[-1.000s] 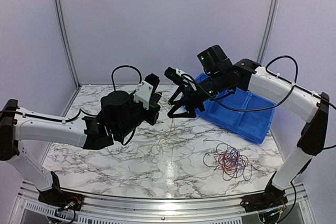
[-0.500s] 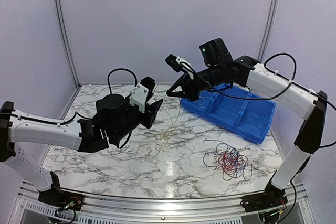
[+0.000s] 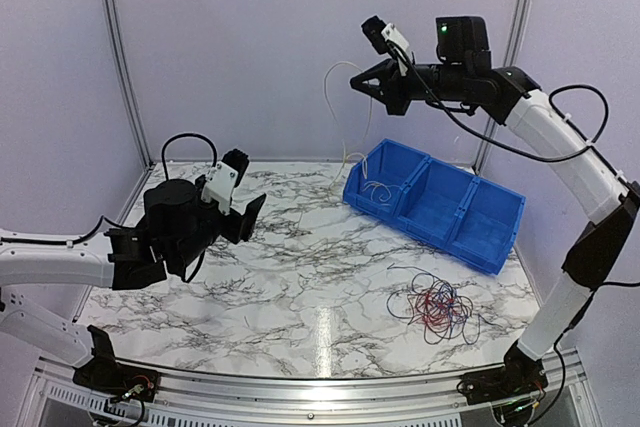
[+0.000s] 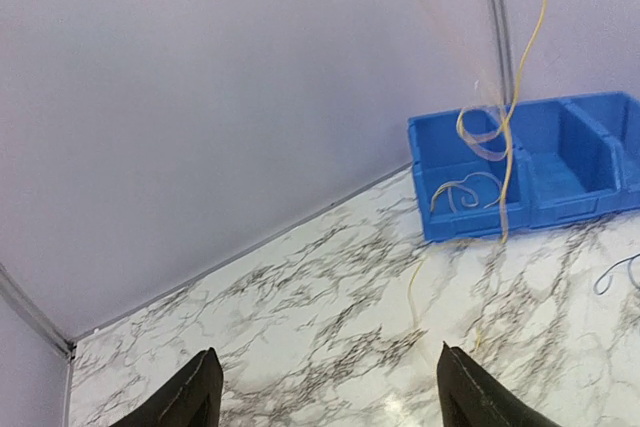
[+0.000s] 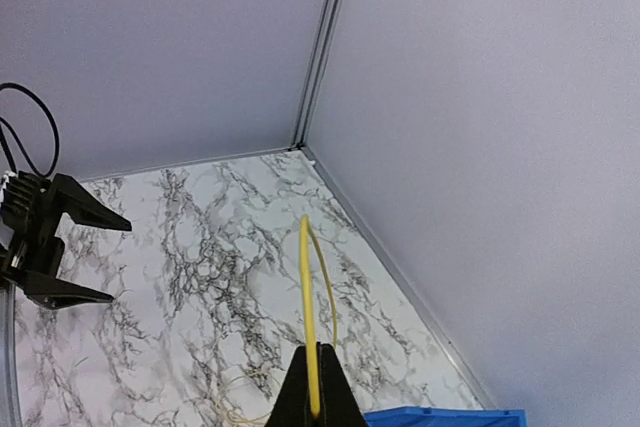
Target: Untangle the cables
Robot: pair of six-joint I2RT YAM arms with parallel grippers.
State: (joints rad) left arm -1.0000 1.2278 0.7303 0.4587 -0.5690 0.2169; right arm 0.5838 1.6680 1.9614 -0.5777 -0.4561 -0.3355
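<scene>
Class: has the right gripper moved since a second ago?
Yes: right gripper, gripping a tan cable, rose from beside the blue bin to high above it.

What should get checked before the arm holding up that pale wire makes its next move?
1. Grip: the right gripper is shut on the tan cable: ok.
2. Free hand: the left gripper is open, holding nothing: ok.
3. Separation: the tan cable hangs apart from the red and blue tangle on the table: ok.
4. Cable's lower end inside the blue bin: cannot tell; loops hang at its end compartment.
5. Arms well apart: ok.
</scene>
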